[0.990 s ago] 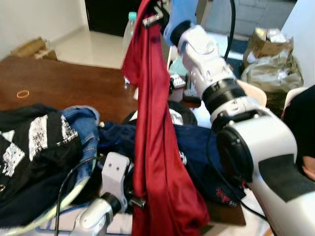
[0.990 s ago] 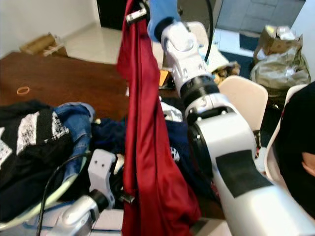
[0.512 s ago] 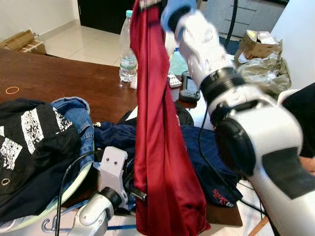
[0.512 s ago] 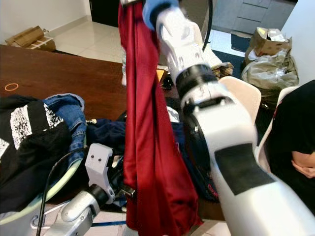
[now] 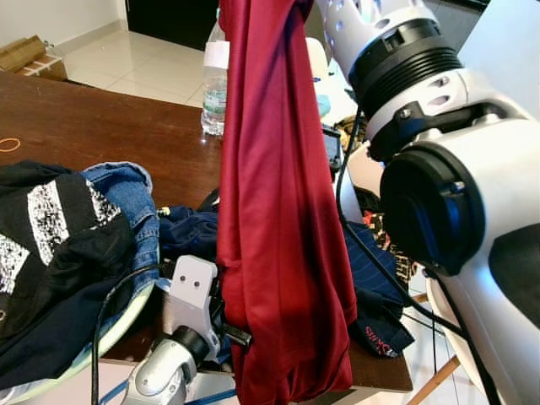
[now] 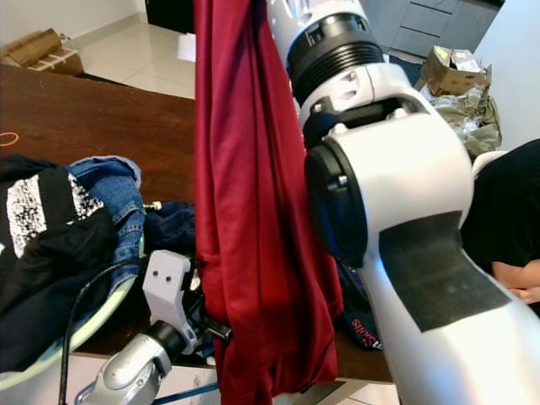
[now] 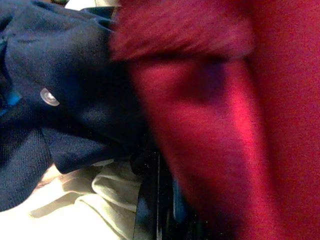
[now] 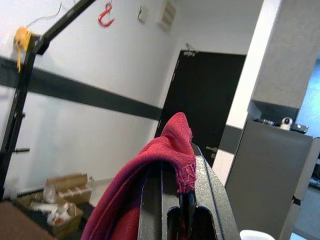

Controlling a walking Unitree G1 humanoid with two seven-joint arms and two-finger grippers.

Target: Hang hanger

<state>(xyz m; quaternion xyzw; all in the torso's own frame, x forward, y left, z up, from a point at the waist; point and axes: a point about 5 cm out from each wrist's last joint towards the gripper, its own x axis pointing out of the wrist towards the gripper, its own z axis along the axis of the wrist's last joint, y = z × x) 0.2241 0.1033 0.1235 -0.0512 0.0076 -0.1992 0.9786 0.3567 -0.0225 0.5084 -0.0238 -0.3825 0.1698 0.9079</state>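
Observation:
A long red garment [image 5: 278, 211] hangs straight down in front of me, from above the eye views to the table's front edge. My right gripper [image 8: 176, 172] is raised high and shut on the garment's top fold [image 8: 170, 140]. The white right arm [image 5: 439, 186] rises along the garment's right side. A black rack bar [image 8: 60, 20] with a red hook [image 8: 105, 15] stands high against the wall in the right wrist view. My left gripper [image 5: 229, 331] sits low at the table's edge, a finger showing in front of the red cloth [image 7: 240, 125] and next to a navy garment [image 7: 65, 85].
The dark wooden table [image 5: 101, 135] carries a pile: a black printed garment [image 5: 51, 236], jeans [image 5: 126, 198] and navy clothes [image 5: 194, 232]. A water bottle [image 5: 213, 84] stands at the far edge. A person in black [image 6: 506, 211] sits to the right. Paper bags [image 6: 460, 76] lie beyond.
The right arm has lifted the red garment higher, and its gripper has left the top of the eye views. The camera has shifted, so the table sits further left.

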